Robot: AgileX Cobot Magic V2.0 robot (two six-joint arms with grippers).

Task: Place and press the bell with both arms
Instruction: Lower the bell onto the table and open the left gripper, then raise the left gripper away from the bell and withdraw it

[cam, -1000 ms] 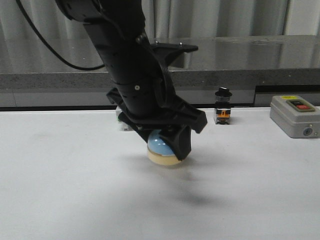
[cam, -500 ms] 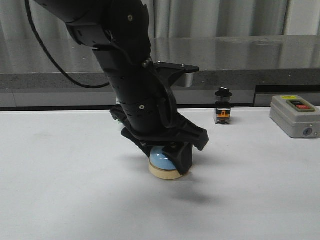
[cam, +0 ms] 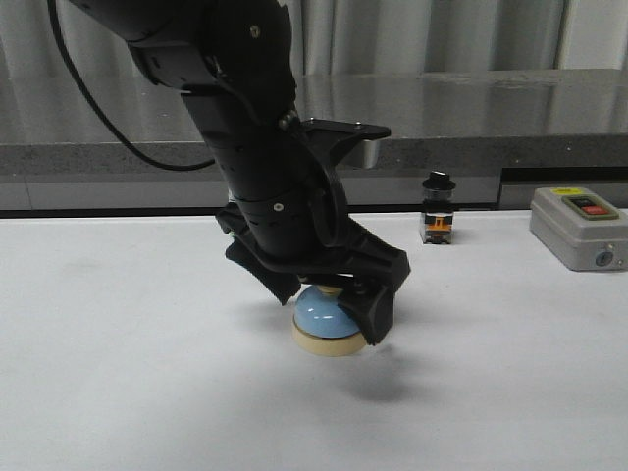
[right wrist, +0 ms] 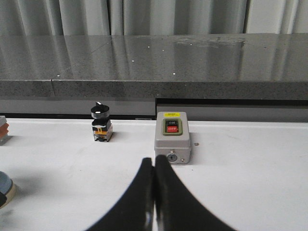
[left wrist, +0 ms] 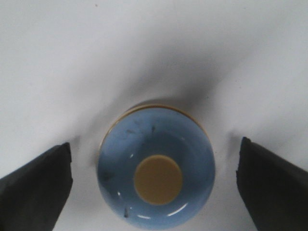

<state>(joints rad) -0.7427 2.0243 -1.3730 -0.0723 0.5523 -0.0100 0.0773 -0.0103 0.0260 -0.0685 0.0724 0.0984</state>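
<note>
The bell (cam: 322,322), a light-blue dome on a cream base with a cream top button, stands upright on the white table (cam: 118,373). My left gripper (cam: 330,302) hangs right over it, open. Its two black fingers (cam: 377,312) straddle the dome without touching it. The left wrist view looks straight down on the bell (left wrist: 120,159), and the left gripper (left wrist: 154,161) shows clear gaps on both sides of it. My right gripper (right wrist: 154,163) is shut on nothing, well above the table. The bell's edge (right wrist: 5,187) shows far to its side.
A black-capped switch (cam: 438,208) (right wrist: 101,123) stands at the back of the table. A grey on/off switch box (cam: 579,228) (right wrist: 172,136) sits at the back right. A grey stone ledge (cam: 491,108) runs behind the table.
The left gripper lowered the bell onto the table, then opened and let it go. Its fingers now stand apart on either side of the dome.
</note>
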